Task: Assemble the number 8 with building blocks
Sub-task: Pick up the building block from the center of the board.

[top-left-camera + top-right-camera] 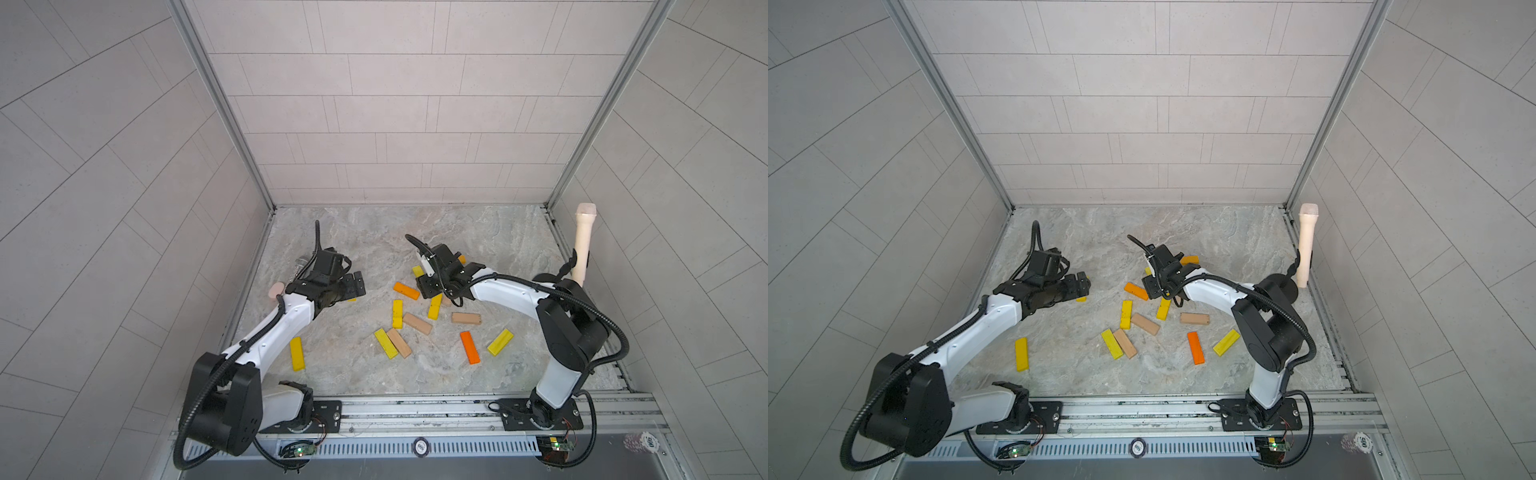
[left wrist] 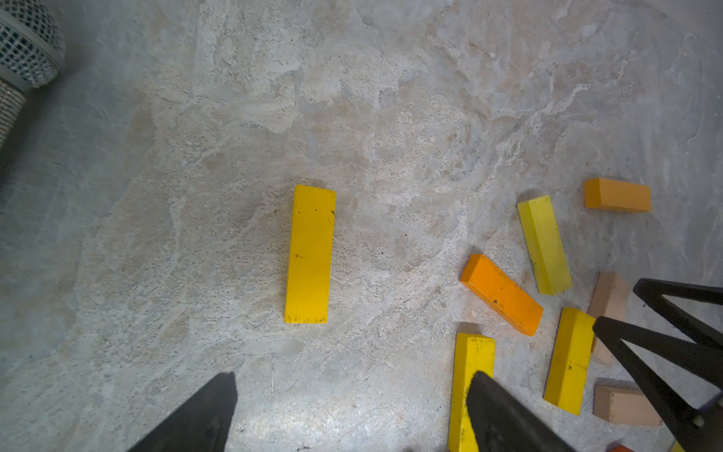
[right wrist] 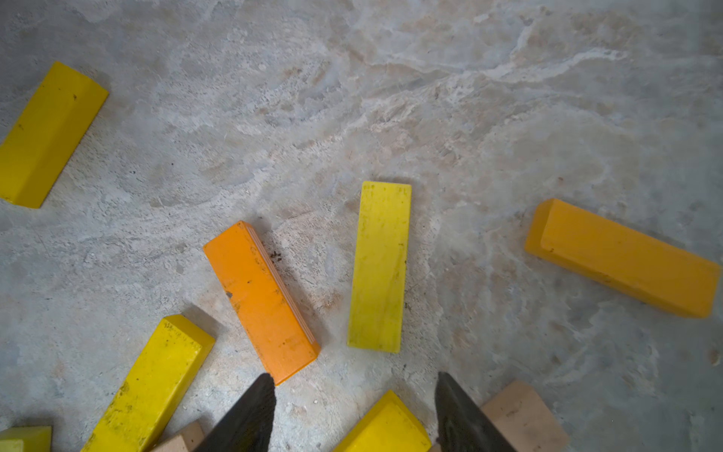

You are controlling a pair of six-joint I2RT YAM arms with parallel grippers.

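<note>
Building blocks, small flat wooden bars painted yellow, orange or left plain tan, lie flat and scattered across the middle of the grey marbled tabletop in both top views. By my reading none yet forms part of an 8.

At the far left edge of the tabletop rest a glittery silver microphone and a small pink oval object. Just right of them the left gripper hangs with jaws spread wide and empty. A lone yellow bar lies just ahead of that gap, its long axis pointing away from the gripper, so the jaws would close across its narrow width. At lower left in the top views an outlying yellow bar sits well apart from everything.

Right of centre lies the main cluster, and the right gripper stands over its upper edge, jaws partly apart and gripping nothing that I can see. Between them shows the end of a bright yellow bar, whose length runs back under the wrist. One finger stands clear of it. The other sits right at its edge, and I cannot tell whether it touches.

The coming grasp turns on that straddle: the right arm is the nearer one, set across the bar's short side.
</note>
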